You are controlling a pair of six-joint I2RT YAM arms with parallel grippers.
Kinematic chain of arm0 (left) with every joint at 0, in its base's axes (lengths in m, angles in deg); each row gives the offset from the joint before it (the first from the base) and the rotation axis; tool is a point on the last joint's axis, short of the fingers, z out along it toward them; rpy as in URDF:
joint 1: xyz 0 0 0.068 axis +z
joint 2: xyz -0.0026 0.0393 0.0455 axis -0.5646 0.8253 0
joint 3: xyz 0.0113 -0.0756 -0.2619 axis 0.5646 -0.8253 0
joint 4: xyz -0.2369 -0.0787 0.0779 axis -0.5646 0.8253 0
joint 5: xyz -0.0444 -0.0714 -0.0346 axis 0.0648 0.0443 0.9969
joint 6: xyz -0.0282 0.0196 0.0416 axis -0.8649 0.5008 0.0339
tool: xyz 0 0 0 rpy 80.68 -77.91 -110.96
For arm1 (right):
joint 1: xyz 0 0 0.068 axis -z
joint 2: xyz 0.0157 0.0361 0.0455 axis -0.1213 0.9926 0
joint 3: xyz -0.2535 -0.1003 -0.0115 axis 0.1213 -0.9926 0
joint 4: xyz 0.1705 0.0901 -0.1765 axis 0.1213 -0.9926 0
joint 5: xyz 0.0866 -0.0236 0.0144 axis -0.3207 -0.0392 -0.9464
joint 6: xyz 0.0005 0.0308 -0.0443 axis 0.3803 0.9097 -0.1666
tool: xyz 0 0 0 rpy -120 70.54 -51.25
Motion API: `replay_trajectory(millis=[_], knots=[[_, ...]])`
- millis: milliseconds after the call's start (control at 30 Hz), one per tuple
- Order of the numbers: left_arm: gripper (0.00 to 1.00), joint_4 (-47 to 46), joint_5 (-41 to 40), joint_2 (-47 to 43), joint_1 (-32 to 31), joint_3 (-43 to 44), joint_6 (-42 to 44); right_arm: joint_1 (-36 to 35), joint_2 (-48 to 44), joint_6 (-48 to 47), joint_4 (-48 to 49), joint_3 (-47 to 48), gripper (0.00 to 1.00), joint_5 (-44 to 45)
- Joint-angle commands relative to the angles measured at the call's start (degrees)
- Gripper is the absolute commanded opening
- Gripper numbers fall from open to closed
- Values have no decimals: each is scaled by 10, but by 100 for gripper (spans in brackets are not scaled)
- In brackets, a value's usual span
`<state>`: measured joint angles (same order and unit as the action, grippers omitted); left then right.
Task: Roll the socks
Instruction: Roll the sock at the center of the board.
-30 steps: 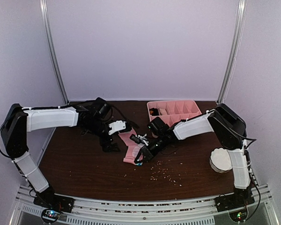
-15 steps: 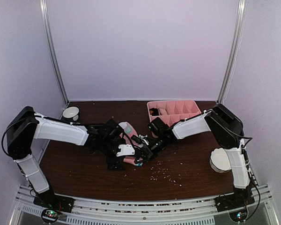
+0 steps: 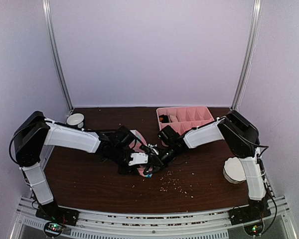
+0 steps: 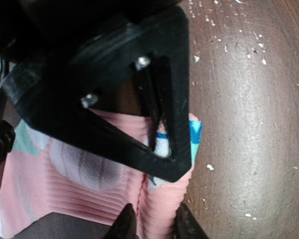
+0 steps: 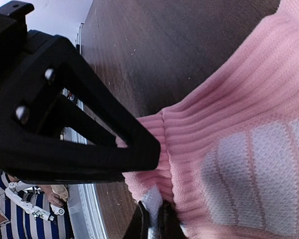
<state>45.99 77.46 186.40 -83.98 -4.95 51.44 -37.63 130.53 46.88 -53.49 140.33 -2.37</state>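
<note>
Since a second ago, your left arm has swung in from the rear left to the middle of the dark brown surface [image 3: 84, 174]. Its left end effector [image 4: 154, 225] has narrowed from wide open onto a raised fold of the pink ribbed fabric sock with mint-green patches [image 4: 79, 194], with fabric pinched between its tips. Your right end effector [image 5: 153, 223] is fully closed on an edge of the same sock, almost tip to tip with the left one, and the sock lies at mid-surface between both arms, in front of the pink plastic divided tray [image 3: 184, 108].
</note>
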Motion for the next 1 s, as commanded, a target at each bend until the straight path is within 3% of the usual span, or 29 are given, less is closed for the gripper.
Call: replay_trajectory(millis=[0, 267, 333, 433, 533, 767, 833, 867, 900, 967], knots=[[23, 12, 32, 17, 2, 13, 3, -5, 42, 14, -95, -39, 0, 101], [5, 83, 108, 63, 29, 60, -25, -5, -19, 24, -18, -118, 0, 128], [2, 105, 147, 85, 42, 80, -35, -5, -55, 24, 27, -163, 6, 153], [1, 149, 202, 120, 52, 117, -41, -8, -96, 19, 74, -218, 25, 183], [0, 191, 253, 157, 56, 145, -49, -13, -132, 14, 124, -261, 38, 198], [0, 235, 250, 190, 56, 165, -55, -12, -206, -23, 134, -306, 47, 326], [0, 237, 240, 191, 55, 167, -62, -13, -246, -33, 145, -325, 56, 381], [0, 240, 236, 190, 55, 168, -64, -13, -266, -37, 155, -337, 91, 418], [0, 242, 229, 189, 54, 169, -67, -14, -291, -39, 163, -349, 99, 464], [0, 253, 221, 187, 52, 174, -67, -16, -341, -40, 181, -381, 100, 563]])
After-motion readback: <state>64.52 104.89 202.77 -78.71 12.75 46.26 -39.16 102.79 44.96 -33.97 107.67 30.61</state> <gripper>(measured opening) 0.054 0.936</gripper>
